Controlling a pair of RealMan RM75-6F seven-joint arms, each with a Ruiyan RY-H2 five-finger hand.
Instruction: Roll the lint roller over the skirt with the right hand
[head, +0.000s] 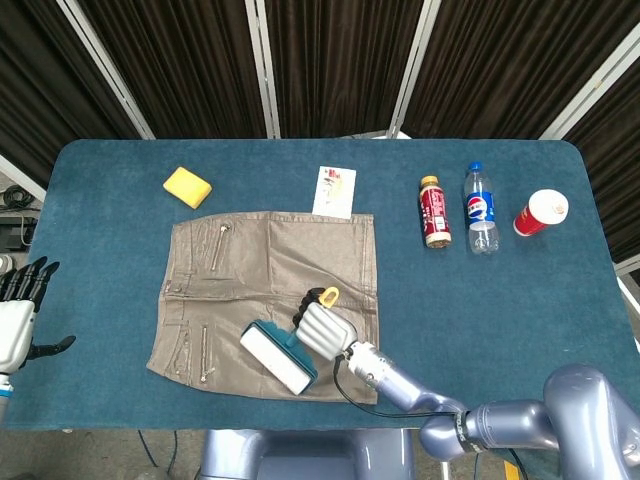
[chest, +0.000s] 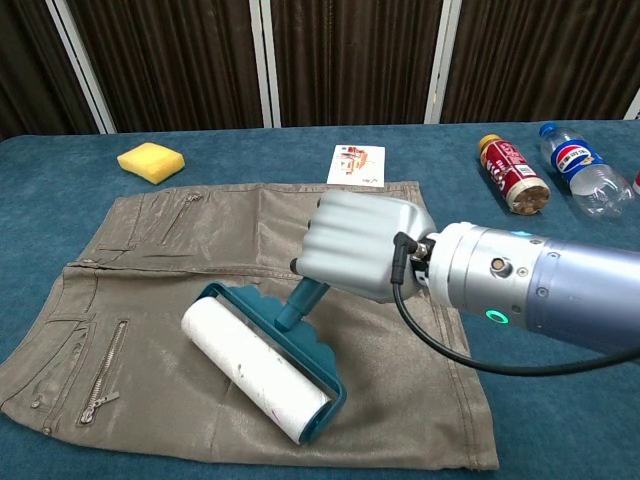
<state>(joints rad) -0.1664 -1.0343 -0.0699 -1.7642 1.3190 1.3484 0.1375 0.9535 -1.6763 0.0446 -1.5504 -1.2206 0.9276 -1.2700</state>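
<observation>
A tan skirt (head: 250, 270) (chest: 150, 290) with zippers lies flat in the middle of the blue table. My right hand (head: 322, 330) (chest: 362, 246) grips the teal handle of the lint roller (head: 276, 359) (chest: 258, 369). Its white roll rests on the skirt near the front hem, a little left of the middle. A yellow loop on the handle's end sticks out above the hand in the head view. My left hand (head: 20, 310) hangs off the table's left edge, fingers spread, holding nothing.
A yellow sponge (head: 187, 187) (chest: 151, 161) lies at the back left. A printed card (head: 335, 190) (chest: 358, 164) touches the skirt's far edge. At the back right lie a brown bottle (head: 433, 212), a Pepsi bottle (head: 480, 208) and a red cup (head: 541, 212).
</observation>
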